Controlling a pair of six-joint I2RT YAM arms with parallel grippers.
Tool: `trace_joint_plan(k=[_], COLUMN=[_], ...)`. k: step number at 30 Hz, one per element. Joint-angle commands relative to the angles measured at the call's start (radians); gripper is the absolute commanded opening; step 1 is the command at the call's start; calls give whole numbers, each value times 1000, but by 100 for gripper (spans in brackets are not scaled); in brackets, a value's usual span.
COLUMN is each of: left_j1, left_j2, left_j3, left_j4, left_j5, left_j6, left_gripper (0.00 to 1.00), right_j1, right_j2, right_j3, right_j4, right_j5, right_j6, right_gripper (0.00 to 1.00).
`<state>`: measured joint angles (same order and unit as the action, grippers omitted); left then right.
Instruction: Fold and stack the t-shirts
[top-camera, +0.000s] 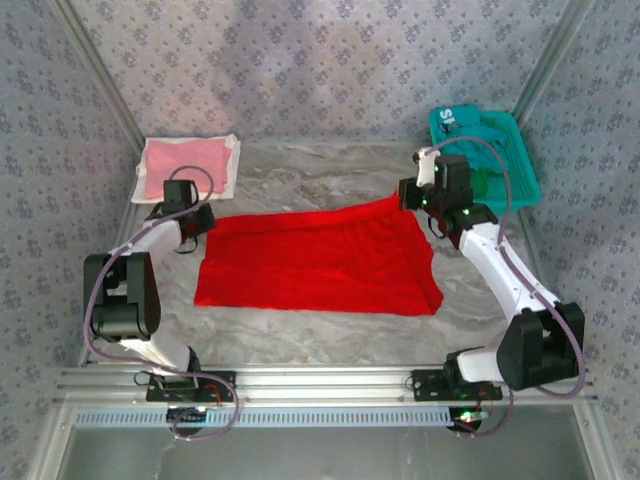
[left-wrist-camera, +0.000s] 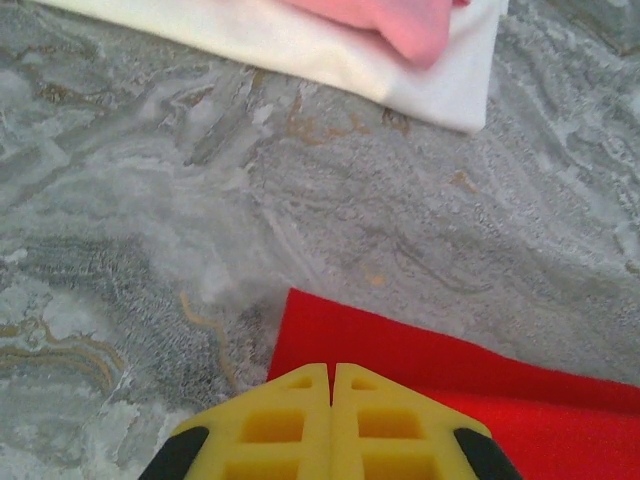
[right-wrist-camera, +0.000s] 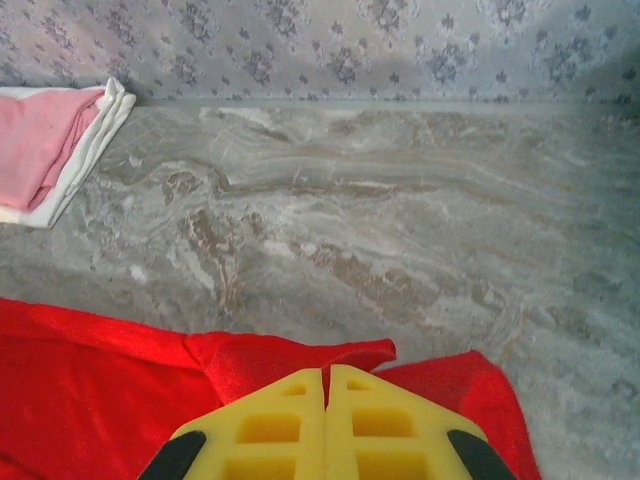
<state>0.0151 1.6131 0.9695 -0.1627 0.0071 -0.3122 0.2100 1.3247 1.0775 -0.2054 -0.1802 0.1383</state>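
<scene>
A bright red t-shirt (top-camera: 320, 262) lies spread across the middle of the table. My left gripper (top-camera: 203, 222) is at its far left corner, where the yellow fingers (left-wrist-camera: 290, 425) are pressed together on the red cloth (left-wrist-camera: 420, 350). My right gripper (top-camera: 408, 197) is shut on the far right corner, which rises in a bunched fold (right-wrist-camera: 290, 355) off the table. A folded pale pink t-shirt (top-camera: 180, 158) rests on the white sheet (top-camera: 225, 175) at the far left. Dark green cloth (top-camera: 487, 185) lies in the basket.
The teal mesh basket (top-camera: 520, 150) stands at the far right, just behind the right arm. Patterned walls close in the back and both sides. Bare marble table (top-camera: 320, 180) runs between the sheet and the basket.
</scene>
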Motion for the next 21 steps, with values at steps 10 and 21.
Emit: trace_joint_plan(k=[10,21], left_j1=[5,6], left_j2=[-75,-271], left_j3=[-66,-246], left_j4=[-95,-115], left_j5=[-45,-68], left_j6=[-31,-74], left_gripper=[0,30], right_j1=[46,95], right_j2=[-240,-581], right_j3=[-242,-426], right_j4=[-95,-292], right_j5=[25,-28], right_j6=[90,178], right_gripper=[0,34])
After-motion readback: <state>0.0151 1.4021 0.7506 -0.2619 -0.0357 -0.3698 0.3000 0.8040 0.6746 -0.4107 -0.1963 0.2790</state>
